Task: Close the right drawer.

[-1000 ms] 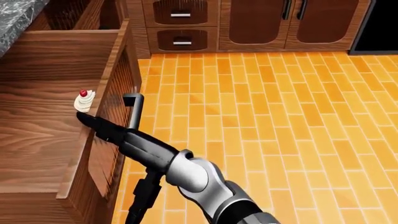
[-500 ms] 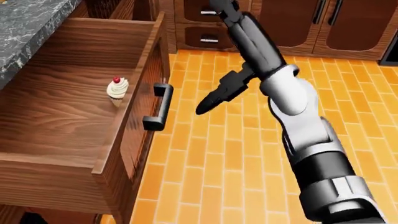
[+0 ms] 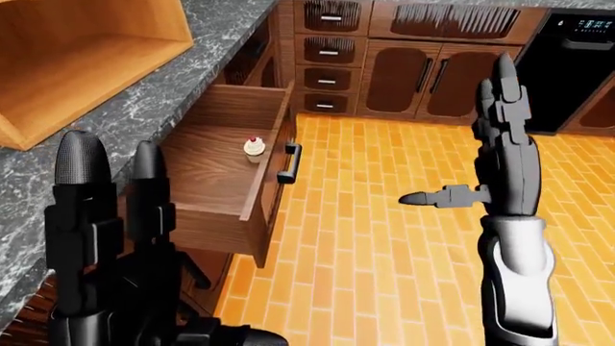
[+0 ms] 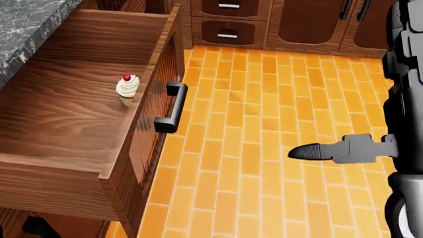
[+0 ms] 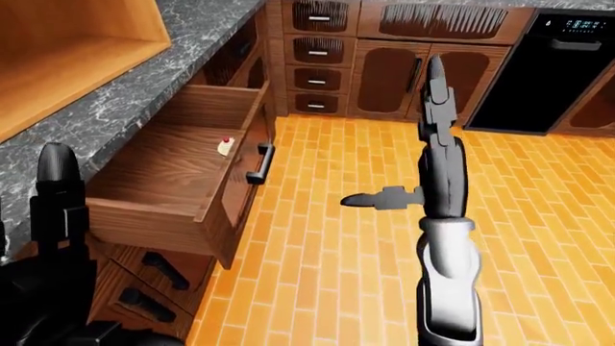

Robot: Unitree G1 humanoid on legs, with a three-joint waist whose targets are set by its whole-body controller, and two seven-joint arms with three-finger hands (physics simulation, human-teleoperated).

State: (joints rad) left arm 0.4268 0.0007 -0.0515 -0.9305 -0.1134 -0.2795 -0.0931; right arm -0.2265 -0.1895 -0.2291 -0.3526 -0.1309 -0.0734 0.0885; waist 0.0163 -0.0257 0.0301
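Swinging rightward off the drawer [image 4: 86, 124], right hand [image 3: 500, 144] stands upright, fingers spread, grasping nothing; left hand [image 3: 110, 216] raised, fingers released.

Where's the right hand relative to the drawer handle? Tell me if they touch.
Apart. The head view shows the right hand at the right edge, with bare orange floor between its pointing finger and the handle on the open drawer.

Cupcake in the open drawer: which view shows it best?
The head view: the cupcake is largest there, with its cherry and wrapper clear, near the drawer front. The left-eye view shows it small; the right-eye view shows it even smaller, beside the drawer front.
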